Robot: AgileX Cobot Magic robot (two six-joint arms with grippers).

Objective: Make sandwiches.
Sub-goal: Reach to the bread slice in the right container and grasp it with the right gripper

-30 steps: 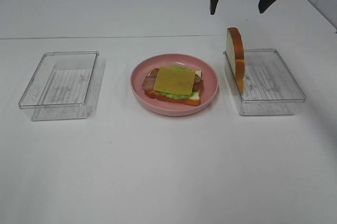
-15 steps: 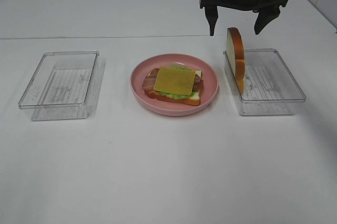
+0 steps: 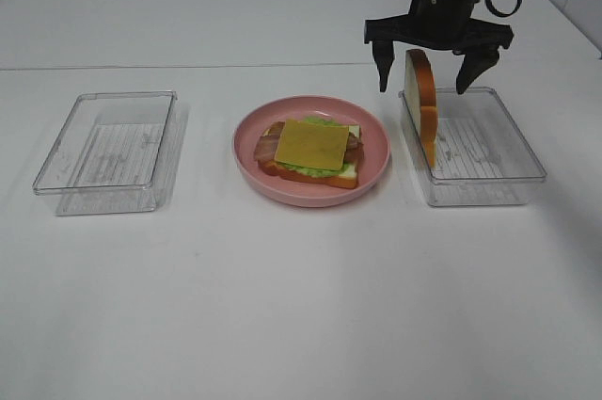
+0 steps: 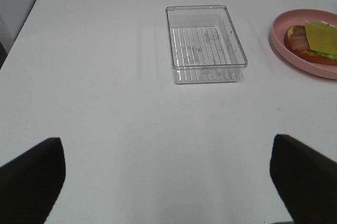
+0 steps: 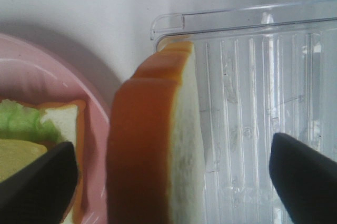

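Observation:
A half-built sandwich [image 3: 310,152] lies on a round pink plate [image 3: 376,141]: bread, green lettuce, brown bacon, yellow cheese on top. It also shows in the left wrist view [image 4: 313,40]. A second bread slice [image 3: 420,102] with orange-brown crust stands on edge against the near-left wall of the right clear box [image 3: 489,151]. My right gripper [image 3: 430,71] is open, its fingers straddling the top of that slice; the right wrist view shows the slice [image 5: 158,139] between them. My left gripper [image 4: 168,182] is open over bare table, away from everything.
An empty clear plastic box [image 3: 108,151] stands on the left of the white table, also in the left wrist view [image 4: 204,43]. The table's back seam runs behind the plate and boxes.
My right gripper has come down from above, and its open fingers now sit on either side of the top of the standing bread slice. Nothing else has moved.

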